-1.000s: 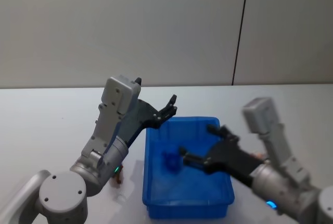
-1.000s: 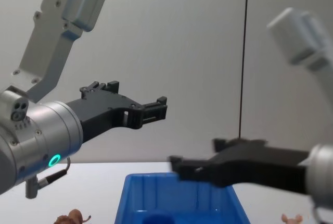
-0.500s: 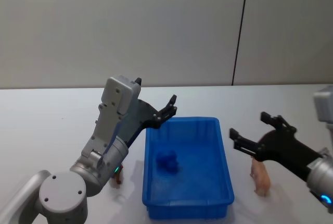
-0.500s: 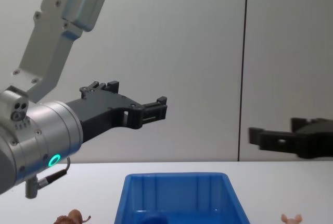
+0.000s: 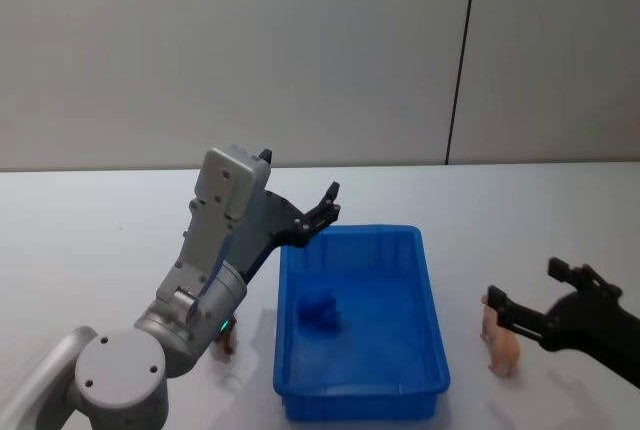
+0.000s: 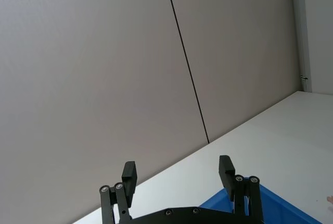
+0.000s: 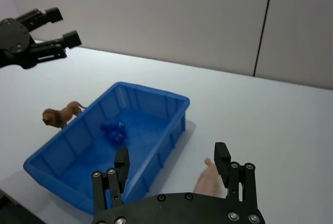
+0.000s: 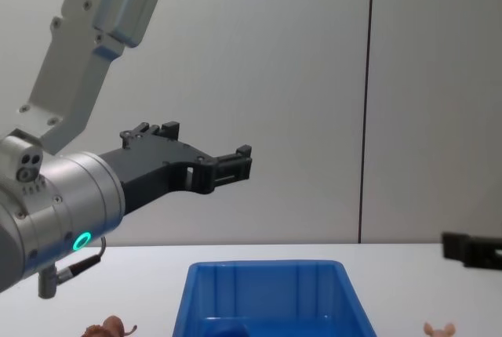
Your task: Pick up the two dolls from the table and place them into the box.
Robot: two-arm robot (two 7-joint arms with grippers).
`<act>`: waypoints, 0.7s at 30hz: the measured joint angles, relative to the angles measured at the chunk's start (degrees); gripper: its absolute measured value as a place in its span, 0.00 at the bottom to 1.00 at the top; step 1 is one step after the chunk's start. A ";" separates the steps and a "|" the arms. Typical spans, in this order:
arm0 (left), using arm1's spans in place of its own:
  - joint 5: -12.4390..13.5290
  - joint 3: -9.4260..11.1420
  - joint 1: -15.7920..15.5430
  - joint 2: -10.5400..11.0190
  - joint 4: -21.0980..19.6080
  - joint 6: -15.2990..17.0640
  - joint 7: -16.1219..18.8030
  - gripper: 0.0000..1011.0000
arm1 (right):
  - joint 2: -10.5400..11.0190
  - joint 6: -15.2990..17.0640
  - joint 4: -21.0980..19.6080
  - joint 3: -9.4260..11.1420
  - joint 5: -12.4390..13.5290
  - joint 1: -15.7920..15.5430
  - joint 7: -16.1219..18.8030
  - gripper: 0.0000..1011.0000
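Brown doll (image 7: 60, 114) stands on the counter (image 5: 100, 230) at the box's (image 5: 360, 402) 9 o'clock. Left gripper (image 5: 330, 202) hovers above the box's 11 o'clock corner, fingers spread. Pink doll (image 5: 500, 345) stands at the box's 3 o'clock. Right gripper (image 5: 525, 285) hangs above it, fingers spread.

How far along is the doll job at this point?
Nothing is done yet: the reddish-brown doll stands on the table left of the box, the pink doll right of it. Neither gripper holds anything; the right gripper hovers open by the pink doll, the left gripper raised open near the box's far left corner. Both placements remain.
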 joint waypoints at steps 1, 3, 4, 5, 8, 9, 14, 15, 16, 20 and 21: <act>0.00 0.00 0.00 0.00 0.00 0.00 0.00 0.99 | 0.31 0.12 -0.32 0.20 0.21 -0.51 -0.25 0.99; 0.00 0.00 0.00 0.00 0.00 0.00 0.00 0.99 | 1.00 0.47 -0.99 0.64 0.69 -1.63 -1.32 0.99; 0.00 0.00 0.00 0.00 0.00 0.00 0.00 0.99 | 1.48 0.65 -1.44 0.93 0.85 -2.48 -2.08 0.99; 0.00 0.00 0.00 0.00 0.00 0.00 0.00 0.99 | 1.48 0.65 -1.44 0.93 0.85 -2.48 -2.08 0.99; 0.00 0.00 0.00 0.00 0.00 0.00 0.00 0.99 | 2.20 1.08 -2.17 1.40 0.82 -3.96 -4.26 0.99; 0.00 0.00 0.00 0.00 0.00 0.00 0.00 0.99 | 2.33 1.16 -2.30 1.49 0.72 -4.27 -4.67 0.99; 0.00 0.00 0.00 0.00 0.00 0.00 0.00 0.99 | 2.53 1.68 -2.45 1.56 -0.52 -5.01 -6.54 0.99; 0.00 0.00 0.00 0.00 0.00 0.00 0.00 0.99 | 2.45 1.86 -2.30 1.46 -0.98 -5.00 -6.91 0.99; 0.00 0.00 0.00 0.00 0.00 0.00 0.00 0.99 | 2.37 2.00 -2.16 1.37 -1.23 -4.96 -7.02 0.99; 0.00 0.00 0.00 0.00 0.00 0.00 0.00 0.99 | 1.52 2.74 -0.97 0.65 -2.70 -4.09 -7.09 0.99; 0.00 0.00 0.00 0.00 0.00 0.00 0.00 0.99 | 1.01 3.05 -0.27 0.28 -3.30 -3.53 -7.01 0.99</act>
